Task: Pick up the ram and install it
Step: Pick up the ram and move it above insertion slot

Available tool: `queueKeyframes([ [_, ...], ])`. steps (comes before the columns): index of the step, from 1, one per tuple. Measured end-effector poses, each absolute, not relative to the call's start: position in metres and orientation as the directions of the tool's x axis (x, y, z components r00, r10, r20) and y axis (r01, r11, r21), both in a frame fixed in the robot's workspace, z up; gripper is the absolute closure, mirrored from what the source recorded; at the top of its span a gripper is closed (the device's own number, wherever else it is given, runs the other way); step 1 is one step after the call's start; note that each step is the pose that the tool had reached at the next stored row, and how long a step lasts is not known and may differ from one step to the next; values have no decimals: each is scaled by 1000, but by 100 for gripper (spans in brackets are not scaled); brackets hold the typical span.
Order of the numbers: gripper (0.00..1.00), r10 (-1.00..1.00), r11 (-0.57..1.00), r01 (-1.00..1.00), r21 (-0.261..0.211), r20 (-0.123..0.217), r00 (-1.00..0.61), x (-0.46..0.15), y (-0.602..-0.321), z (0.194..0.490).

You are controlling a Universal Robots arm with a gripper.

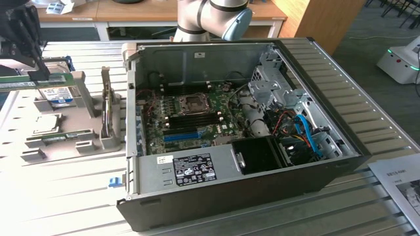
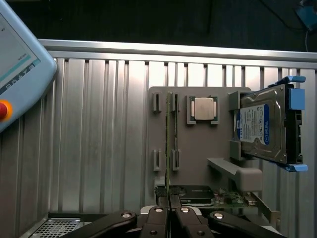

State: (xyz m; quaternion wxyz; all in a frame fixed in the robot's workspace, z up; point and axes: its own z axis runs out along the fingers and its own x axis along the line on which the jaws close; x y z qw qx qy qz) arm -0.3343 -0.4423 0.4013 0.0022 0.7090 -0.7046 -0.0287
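Item: ram (image 2: 168, 163). Your gripper (image 2: 169, 203) is clamped on its flat faces, edge-on, probably to keep it upright for a slot. Location: above the grey tray (image 2: 198, 144), well apart from the open computer case (image 1: 196, 196).

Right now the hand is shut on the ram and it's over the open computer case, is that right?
Not quite. The hand is shut on the ram, but it is over the grey tray, not the case. The wrist view shows the tray straight beneath the ram; in the exterior view the case stands to the tray's right.
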Motion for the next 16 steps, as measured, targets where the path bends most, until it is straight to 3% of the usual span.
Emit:
queueKeyframes([
  [16, 88, -999, -7, -999, 44, -37, 5, -307, -442, 401],
])
